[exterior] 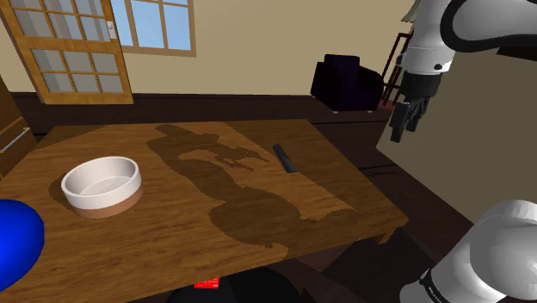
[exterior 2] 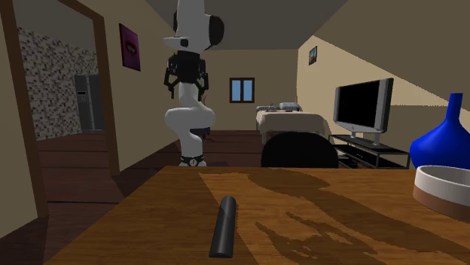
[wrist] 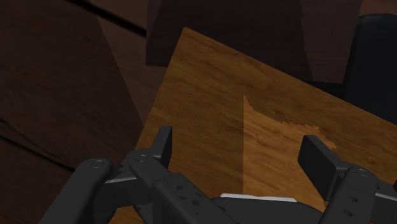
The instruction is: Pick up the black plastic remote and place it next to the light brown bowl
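Nothing done yet: the remote lies untouched near the table edge, well apart from the bowl. The gripper hangs wide open and empty.

Wooden table carries black remote, white-and-brown bowl, blue vase

The white arm stands high, wrist bent downward. Its black gripper hangs with both fingers spread wide apart, clasping nothing.
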Available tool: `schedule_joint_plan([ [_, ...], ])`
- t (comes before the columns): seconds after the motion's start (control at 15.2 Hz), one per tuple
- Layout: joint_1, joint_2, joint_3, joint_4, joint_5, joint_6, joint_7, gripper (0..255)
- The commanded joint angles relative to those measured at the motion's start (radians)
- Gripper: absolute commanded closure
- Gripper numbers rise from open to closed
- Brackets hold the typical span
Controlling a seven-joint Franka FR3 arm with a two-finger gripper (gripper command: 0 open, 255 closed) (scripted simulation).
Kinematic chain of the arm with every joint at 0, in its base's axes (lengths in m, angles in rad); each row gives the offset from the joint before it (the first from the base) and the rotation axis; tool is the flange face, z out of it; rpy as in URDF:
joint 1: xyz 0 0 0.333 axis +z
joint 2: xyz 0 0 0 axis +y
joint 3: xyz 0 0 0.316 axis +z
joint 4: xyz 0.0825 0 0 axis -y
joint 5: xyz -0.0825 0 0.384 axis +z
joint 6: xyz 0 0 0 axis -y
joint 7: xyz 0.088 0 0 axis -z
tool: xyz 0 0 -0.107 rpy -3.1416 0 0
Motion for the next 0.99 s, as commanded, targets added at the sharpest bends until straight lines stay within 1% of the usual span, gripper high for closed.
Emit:
schedule_joint_plan([
  [0.0, 0.0, 0.0, 0.0, 0.0, 0.0, 0.0, 0.0, 0],
  [0.46, -0.007, 0.192, 0.053, -0.006, 0.04, 0.218, 0.141, 0],
  [0.92, -0.017, 0.426, 0.095, 0.061, 0.049, 0.407, 0.274, 0],
])
